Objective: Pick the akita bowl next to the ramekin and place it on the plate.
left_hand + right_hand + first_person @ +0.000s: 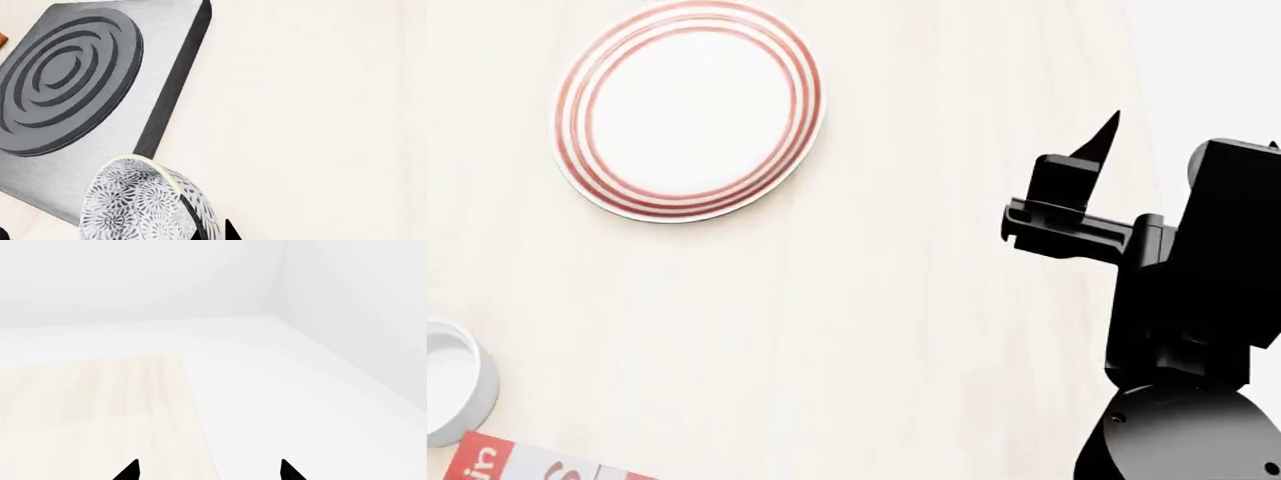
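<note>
Left gripper (210,232) jaws grasping the akita bowl (143,205) by its rim, lifted beside a grey ringed block (73,90); right gripper (208,471) jaws released over the pale bench (894,300); plate (689,108) bare, ramekin (454,380) at view's edge.

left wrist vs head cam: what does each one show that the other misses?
Only the left wrist view: a grey-and-white patterned bowl beside a grey stove block with a ringed burner, plus dark tips at the frame edge, probably the left gripper, state unclear.

Only the head view: the red-ringed plate with nothing on it, the white ramekin at the frame edge, a red-and-white box corner, and the right gripper raised over the table edge.

Both: the pale wooden table.
</note>
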Controlling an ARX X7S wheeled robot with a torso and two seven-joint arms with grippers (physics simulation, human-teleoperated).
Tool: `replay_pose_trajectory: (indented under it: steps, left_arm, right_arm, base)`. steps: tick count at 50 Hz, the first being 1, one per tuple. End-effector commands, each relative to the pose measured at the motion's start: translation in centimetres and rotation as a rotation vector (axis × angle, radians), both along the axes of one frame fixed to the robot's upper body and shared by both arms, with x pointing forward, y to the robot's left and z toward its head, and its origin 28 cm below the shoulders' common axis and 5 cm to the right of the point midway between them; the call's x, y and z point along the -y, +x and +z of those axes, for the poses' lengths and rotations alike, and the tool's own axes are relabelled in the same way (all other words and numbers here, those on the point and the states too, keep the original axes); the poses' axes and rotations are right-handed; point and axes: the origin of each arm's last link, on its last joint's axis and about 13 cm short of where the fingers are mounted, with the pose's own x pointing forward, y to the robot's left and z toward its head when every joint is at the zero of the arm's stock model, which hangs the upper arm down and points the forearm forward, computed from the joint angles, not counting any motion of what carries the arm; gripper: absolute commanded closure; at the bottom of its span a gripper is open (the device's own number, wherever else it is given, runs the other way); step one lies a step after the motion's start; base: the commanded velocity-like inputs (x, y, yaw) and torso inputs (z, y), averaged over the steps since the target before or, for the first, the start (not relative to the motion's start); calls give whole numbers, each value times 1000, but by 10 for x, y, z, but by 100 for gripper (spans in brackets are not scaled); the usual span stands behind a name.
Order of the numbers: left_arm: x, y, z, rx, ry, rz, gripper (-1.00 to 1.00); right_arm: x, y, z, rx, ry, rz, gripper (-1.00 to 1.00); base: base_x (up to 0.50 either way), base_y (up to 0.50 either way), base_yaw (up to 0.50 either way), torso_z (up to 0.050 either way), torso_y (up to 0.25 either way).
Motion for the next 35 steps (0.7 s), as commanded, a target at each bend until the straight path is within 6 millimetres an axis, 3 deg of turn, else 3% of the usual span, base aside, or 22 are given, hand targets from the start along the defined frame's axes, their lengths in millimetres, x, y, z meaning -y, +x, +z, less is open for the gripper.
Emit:
replay_pose_trajectory:
  steps: [1, 11, 16, 23, 24, 26, 35]
  left_arm:
    - [17, 14, 78, 154, 214, -205, 100]
    - [46, 26, 147, 235, 489, -375, 100]
    - [60, 31, 168, 237, 549, -492, 100]
    - [73, 33, 183, 177, 669, -639, 100]
    - [95, 39, 182, 76, 886, -774, 100]
    - [100, 43, 182, -38, 904, -924, 100]
    - [114, 45, 182, -97, 1032, -1058, 100]
  right_arm:
    - [0, -1, 1, 12, 10, 1, -100]
    - [1, 1, -2, 11, 12, 0, -100]
    - [1, 1, -1, 11, 12, -1, -100]
    - [1, 1, -1, 12, 13, -1, -100]
    - [1, 0, -1, 13, 13, 0, -100]
    - [1, 1, -1, 13, 14, -2, -100]
    - [1, 0, 0, 13, 16, -1, -100]
  base:
    - [0, 0, 0, 0, 0]
    - [0, 0, 0, 0, 0]
    - [0, 0, 0, 0, 0]
    - [0, 0, 0, 0, 0]
    - [0, 0, 0, 0, 0]
    - [0, 0, 0, 0, 0]
    - [0, 0, 0, 0, 0]
